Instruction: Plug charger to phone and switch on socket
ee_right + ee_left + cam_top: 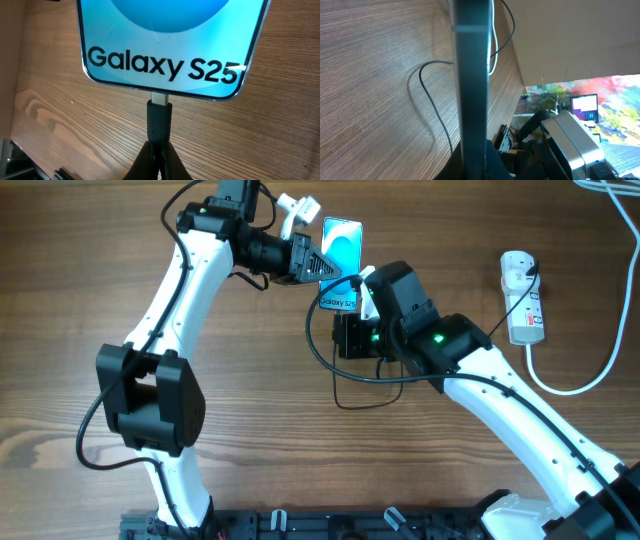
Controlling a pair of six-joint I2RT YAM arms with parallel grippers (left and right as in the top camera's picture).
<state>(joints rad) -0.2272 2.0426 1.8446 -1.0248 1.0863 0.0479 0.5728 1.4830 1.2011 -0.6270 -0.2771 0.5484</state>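
Observation:
The phone (341, 265), cyan screen with a white "Galaxy S25" strip, is held off the table at the back centre by my left gripper (312, 262), which is shut on its edge; in the left wrist view the phone (471, 90) shows edge-on between the jaws. My right gripper (159, 150) is shut on the charger's black connector (159, 120), whose metal tip meets the phone's bottom edge (170, 65). The charger cable (340, 385) loops on the table below. The socket (524, 298), a white power strip with a black plug, lies at the right.
A white cord (590, 380) curves from the socket toward the right edge. Both white arms crowd the back centre. A black rail (330, 525) runs along the front edge.

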